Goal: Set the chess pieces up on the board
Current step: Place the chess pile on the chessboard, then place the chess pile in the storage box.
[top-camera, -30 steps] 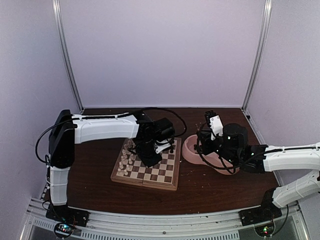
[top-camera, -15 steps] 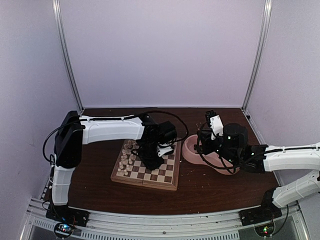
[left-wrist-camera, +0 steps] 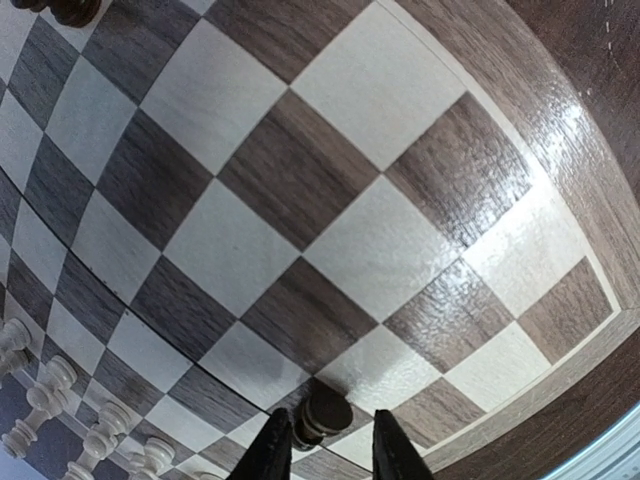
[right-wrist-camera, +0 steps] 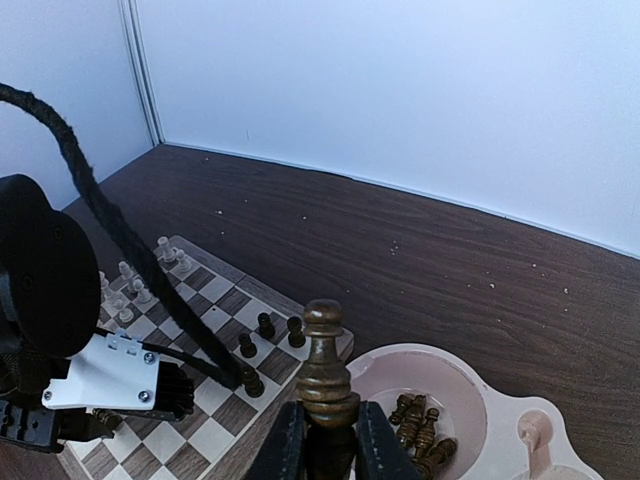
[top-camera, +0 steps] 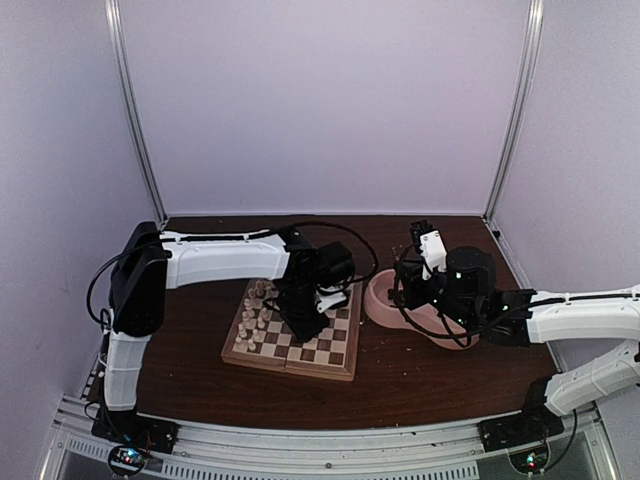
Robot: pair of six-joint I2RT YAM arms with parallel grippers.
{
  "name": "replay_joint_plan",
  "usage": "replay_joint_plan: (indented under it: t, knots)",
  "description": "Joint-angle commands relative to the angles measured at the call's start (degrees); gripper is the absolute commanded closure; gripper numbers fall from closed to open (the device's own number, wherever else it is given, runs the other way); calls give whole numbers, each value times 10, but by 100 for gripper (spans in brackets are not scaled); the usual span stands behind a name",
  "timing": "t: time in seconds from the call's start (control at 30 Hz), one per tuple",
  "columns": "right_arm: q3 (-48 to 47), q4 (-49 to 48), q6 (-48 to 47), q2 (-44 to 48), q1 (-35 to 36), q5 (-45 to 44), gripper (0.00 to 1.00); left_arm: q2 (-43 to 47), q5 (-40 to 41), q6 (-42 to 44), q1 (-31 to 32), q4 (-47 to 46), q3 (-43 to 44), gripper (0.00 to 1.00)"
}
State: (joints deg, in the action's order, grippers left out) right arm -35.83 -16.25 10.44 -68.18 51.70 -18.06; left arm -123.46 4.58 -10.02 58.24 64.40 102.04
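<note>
The board (top-camera: 335, 350) lies in front of the left arm, with cream chess pieces (top-camera: 252, 315) lined along its left side. My left gripper (left-wrist-camera: 322, 440) points straight down at the board (left-wrist-camera: 300, 170). Its jaws stand open on either side of a dark brown piece (left-wrist-camera: 325, 412) that stands upright on a square near the rim. My right gripper (right-wrist-camera: 325, 425) is shut on an upright dark brown piece (right-wrist-camera: 323, 360), held above the gap between the board (right-wrist-camera: 215, 435) and the pink bowl (right-wrist-camera: 470, 385). Four dark pieces (right-wrist-camera: 265, 325) stand near the board's right edge.
Several dark pieces (right-wrist-camera: 420, 425) lie in the pink double bowl (top-camera: 385, 305) right of the board. Cream pieces (left-wrist-camera: 45, 400) stand in rows at the left wrist view's lower left. The left arm's black cable (right-wrist-camera: 120, 240) hangs over the board. Walls close in the table on three sides.
The left arm's elbow shifted a little to the right, and its jaws have parted off the dark piece, which now stands free on its square. The right arm has not moved.
</note>
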Motion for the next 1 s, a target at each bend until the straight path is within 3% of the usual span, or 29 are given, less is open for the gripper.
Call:
replay_joint_plan:
  t: [0.0, 0.27, 0.5, 0.97]
  knots:
    - [-1, -9, -2, -2, -3, -1, 94, 19, -5, -5, 2, -23, -3, 70]
    - [0, -6, -1, 1, -3, 1, 94, 38, 16, -7, 3, -22, -19, 69]
    - [-2, -5, -1, -3, -3, 6, 94, 32, 47, 0, 2, -23, -27, 62]
    - [-19, 28, 29, -30, -23, -7, 94, 6, 29, 10, 2, -22, -18, 68]
